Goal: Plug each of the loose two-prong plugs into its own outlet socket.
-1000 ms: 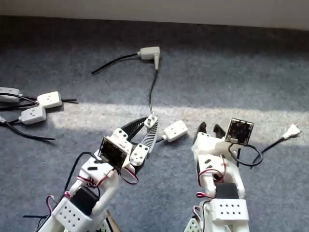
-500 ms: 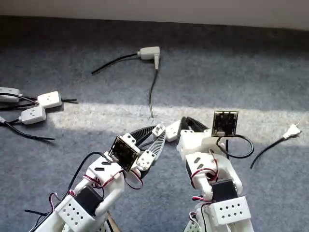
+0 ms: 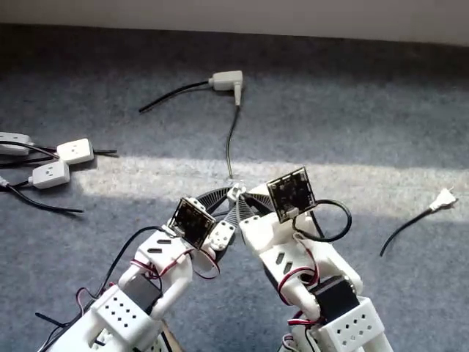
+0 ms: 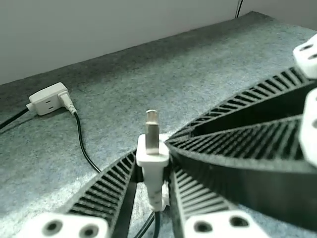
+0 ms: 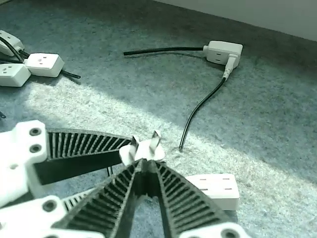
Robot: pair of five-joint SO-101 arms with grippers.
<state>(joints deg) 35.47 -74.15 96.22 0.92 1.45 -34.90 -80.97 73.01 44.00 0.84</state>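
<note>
Left gripper (image 4: 152, 171) and right gripper (image 5: 144, 173) meet low over the carpet (image 3: 366, 110).
I see the left pinching the plug (image 4: 151, 148) by its body, prongs free; the right's fingers are pressed together, tips touching it.

Two-prong plug (image 5: 144, 150) touching the closed right gripper (image 5: 144, 167) — outlet socket (image 5: 216, 190) just beside

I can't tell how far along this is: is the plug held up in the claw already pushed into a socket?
No, the plug in the left gripper has its metal prongs bare in the air.
</note>
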